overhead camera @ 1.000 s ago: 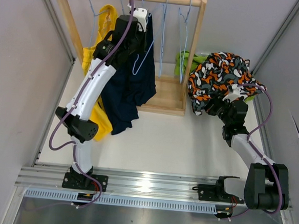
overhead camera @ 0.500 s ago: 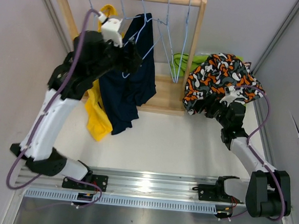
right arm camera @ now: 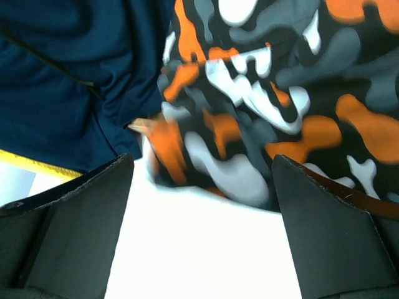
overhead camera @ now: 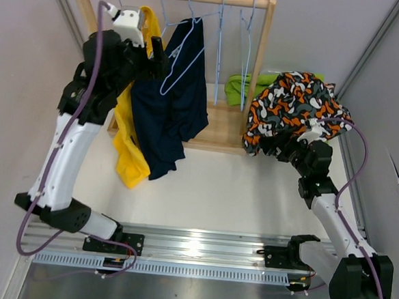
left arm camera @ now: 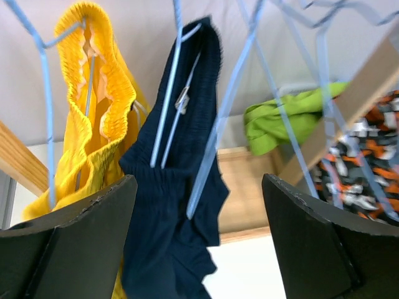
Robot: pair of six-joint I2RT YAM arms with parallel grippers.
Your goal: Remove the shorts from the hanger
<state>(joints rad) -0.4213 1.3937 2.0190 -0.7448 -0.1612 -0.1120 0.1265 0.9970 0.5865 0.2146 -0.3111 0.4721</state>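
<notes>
left tool (left arm camera: 196, 193) stands wide and empty, facing the navy shorts (left arm camera: 168, 249) on a blue wire hanger (left arm camera: 162, 115), beside the yellow shorts (left arm camera: 93, 131) on the wooden rack (overhead camera: 260, 65). right tool (right arm camera: 199, 171), wide and empty, sits just before the patterned shorts (overhead camera: 295, 101) heaped on the surface (overhead camera: 238, 186) near the lime green shorts (overhead camera: 249, 81).

Shorts (overhead camera: 171, 120) hang on the rack (overhead camera: 261, 58); a heap (overhead camera: 295, 105) lies right.
</notes>
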